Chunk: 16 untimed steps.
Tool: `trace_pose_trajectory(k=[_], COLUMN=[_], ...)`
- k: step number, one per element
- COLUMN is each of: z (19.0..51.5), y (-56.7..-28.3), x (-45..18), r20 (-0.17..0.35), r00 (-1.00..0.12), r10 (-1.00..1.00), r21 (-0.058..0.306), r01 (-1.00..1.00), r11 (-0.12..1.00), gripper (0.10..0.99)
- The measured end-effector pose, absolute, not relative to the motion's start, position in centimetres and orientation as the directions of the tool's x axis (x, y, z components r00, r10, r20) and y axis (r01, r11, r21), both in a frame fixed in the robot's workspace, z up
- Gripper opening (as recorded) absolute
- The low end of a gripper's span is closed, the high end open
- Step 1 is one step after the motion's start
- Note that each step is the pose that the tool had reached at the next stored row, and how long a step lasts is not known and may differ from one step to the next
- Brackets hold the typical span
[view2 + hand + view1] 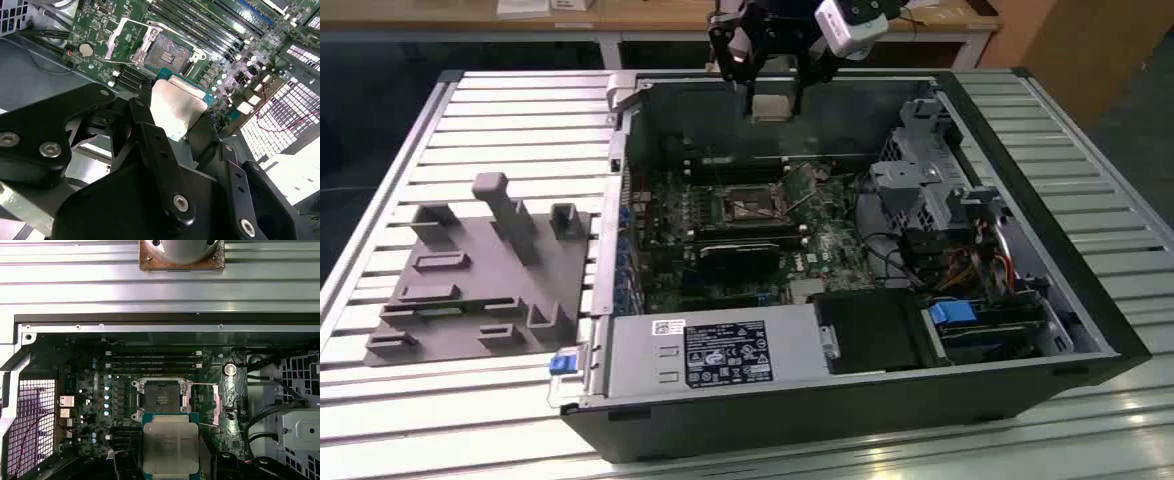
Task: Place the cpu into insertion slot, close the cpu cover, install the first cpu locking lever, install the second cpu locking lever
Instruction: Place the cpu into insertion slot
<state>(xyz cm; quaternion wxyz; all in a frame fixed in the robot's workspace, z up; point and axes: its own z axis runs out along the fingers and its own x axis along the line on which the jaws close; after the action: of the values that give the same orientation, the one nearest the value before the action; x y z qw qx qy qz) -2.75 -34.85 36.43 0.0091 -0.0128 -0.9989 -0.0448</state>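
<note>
Silver-tan cpu (pixel 770 108) hangs clamped in the pincer (pixel 771 97) above the case's (pixel 1067 300) far side, well apart from the empty insertion slot (pixel 750 208); the cpu cover (pixel 218 407) stands open, so seating, closing and both levers are not yet done

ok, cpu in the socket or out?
Out. The gripper holds the cpu aloft; the insertion slot shows bare contacts, its cpu cover flipped open.
</note>
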Motion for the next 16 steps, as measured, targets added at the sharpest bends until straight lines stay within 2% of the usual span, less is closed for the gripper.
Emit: trace_pose_trajectory(k=[16], z=[36.0], y=[-34.85], x=[-2.76], r20=[0.018], r00=[-1.0], r10=[0.025], r21=[0.089], r01=[0.026], r11=[0.996], gripper=[0.537])
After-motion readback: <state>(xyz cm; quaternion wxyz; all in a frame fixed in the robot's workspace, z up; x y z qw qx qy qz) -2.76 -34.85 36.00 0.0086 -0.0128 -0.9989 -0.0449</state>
